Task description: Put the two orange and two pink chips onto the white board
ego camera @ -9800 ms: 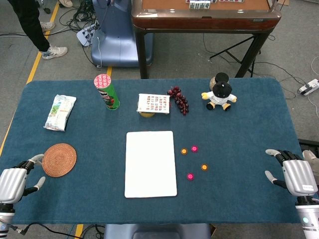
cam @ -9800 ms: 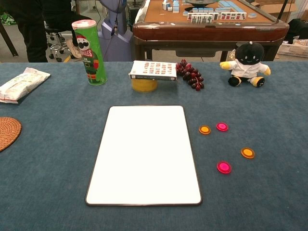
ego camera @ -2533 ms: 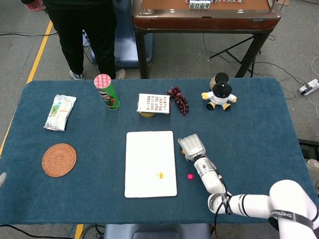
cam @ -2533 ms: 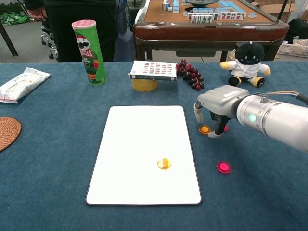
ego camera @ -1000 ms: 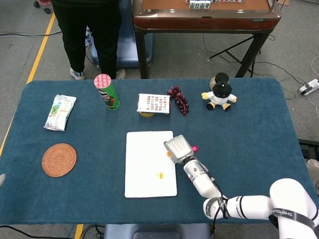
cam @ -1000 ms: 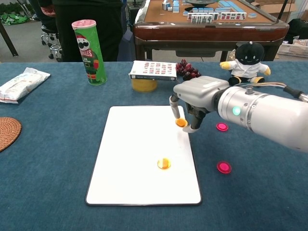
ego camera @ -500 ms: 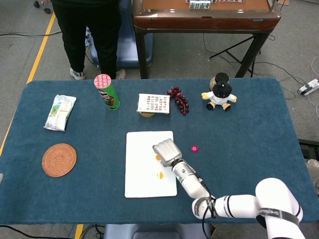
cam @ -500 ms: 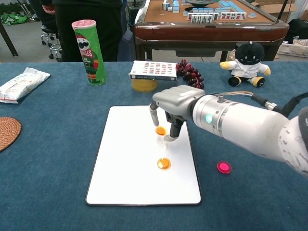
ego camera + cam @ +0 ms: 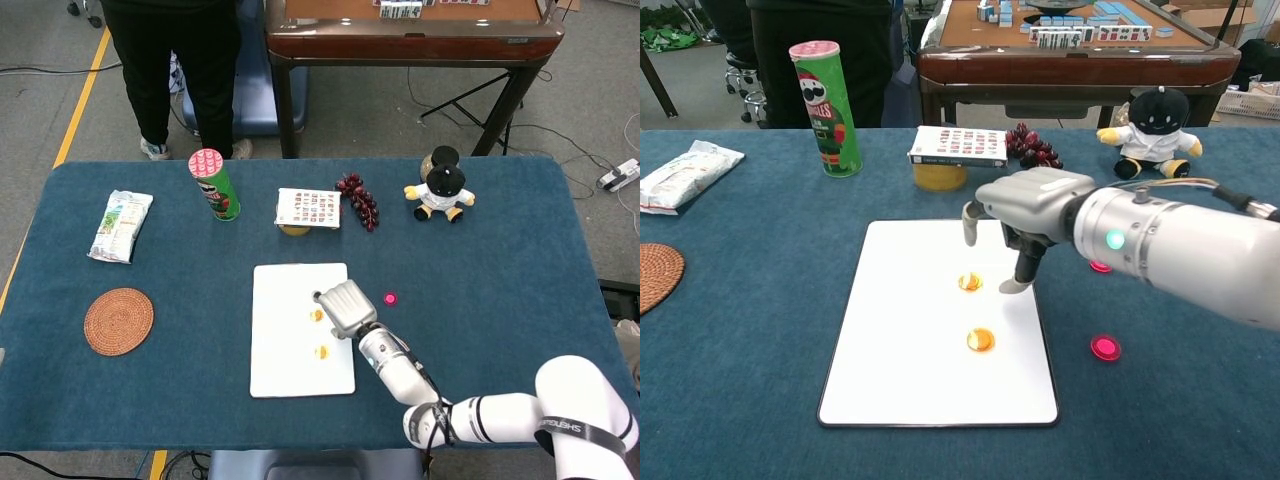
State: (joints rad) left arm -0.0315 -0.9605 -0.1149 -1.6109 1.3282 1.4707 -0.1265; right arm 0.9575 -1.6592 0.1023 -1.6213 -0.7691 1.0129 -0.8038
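The white board point(image 9: 285, 335) point(image 9: 905, 320) lies at the table's middle. Two orange chips rest on it, one point(image 9: 316, 315) point(image 9: 970, 282) above the other point(image 9: 322, 351) point(image 9: 981, 340). My right hand point(image 9: 345, 308) point(image 9: 1025, 215) hovers over the board's right edge, just right of the upper orange chip, fingers apart and pointing down, holding nothing. One pink chip point(image 9: 390, 298) lies on the cloth right of the board and peeks out behind my forearm in the chest view point(image 9: 1099, 266). The other pink chip point(image 9: 1104, 347) lies nearer me, hidden by my arm in the head view. My left hand is out of sight.
At the back stand a green chip can point(image 9: 213, 185), a flat box on a yellow bowl point(image 9: 308, 208), grapes point(image 9: 359, 200) and a plush toy point(image 9: 443, 187). A snack bag point(image 9: 120, 225) and a woven coaster point(image 9: 118, 321) lie at the left. A person point(image 9: 170, 60) stands behind the table.
My right hand has let go of the second orange chip, which now lies on the board, and has lifted and shifted slightly right.
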